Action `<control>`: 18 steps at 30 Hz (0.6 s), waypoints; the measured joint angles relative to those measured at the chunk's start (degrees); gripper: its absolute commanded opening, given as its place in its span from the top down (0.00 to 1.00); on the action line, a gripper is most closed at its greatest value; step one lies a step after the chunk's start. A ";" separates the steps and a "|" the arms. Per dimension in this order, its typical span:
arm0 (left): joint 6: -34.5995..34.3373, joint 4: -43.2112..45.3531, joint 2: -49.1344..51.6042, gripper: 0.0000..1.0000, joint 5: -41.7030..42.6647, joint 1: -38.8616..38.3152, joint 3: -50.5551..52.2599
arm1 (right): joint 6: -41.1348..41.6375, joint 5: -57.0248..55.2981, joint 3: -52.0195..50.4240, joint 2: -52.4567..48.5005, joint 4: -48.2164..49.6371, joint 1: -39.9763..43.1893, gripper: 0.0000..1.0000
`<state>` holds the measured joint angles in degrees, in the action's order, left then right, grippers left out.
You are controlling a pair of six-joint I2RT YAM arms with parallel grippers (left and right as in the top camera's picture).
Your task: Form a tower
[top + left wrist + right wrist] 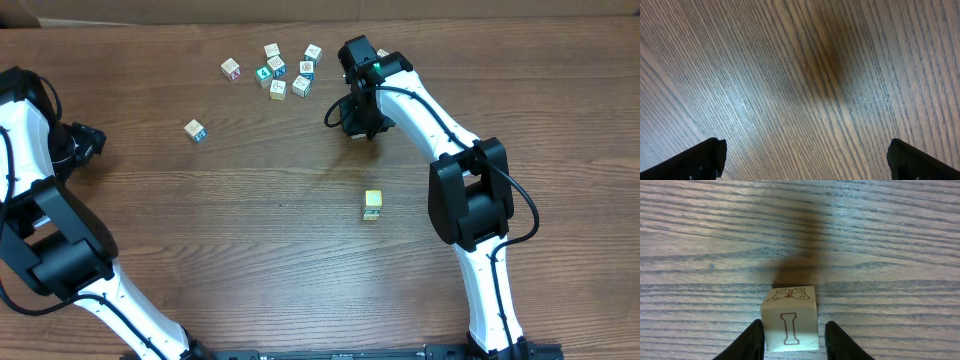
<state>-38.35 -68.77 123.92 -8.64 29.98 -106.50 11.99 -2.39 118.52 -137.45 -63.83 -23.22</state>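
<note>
The tower [372, 204] is a short stack of pale cubes with a yellow top, standing right of the table's middle. My right gripper [358, 128] hangs behind it, near the back. In the right wrist view a cream cube [790, 315] with a butterfly print and a letter I rests on the wood between the right gripper [795, 341] fingers. The left finger touches the cube; a thin gap shows at the right finger [840, 342]. My left gripper [807, 160] is wide open over bare wood at the far left [90, 140].
Several loose printed cubes [275, 70] lie scattered at the back, left of the right gripper. A single cube [194, 130] sits apart toward the left. Cardboard runs along the table's far edge [150, 12].
</note>
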 measured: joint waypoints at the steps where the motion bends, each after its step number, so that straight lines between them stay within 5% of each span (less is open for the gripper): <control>1: 0.00 0.00 0.00 0.00 0.00 0.00 0.00 | -0.04 0.02 0.00 0.00 0.11 -0.02 0.59; 18: 0.00 0.00 0.00 0.00 -0.02 0.00 0.00 | -0.04 0.00 0.00 0.00 1.22 -0.02 0.66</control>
<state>-38.35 -68.77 123.92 -8.67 29.98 -106.50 11.94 -2.39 118.52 -137.45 -62.61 -23.24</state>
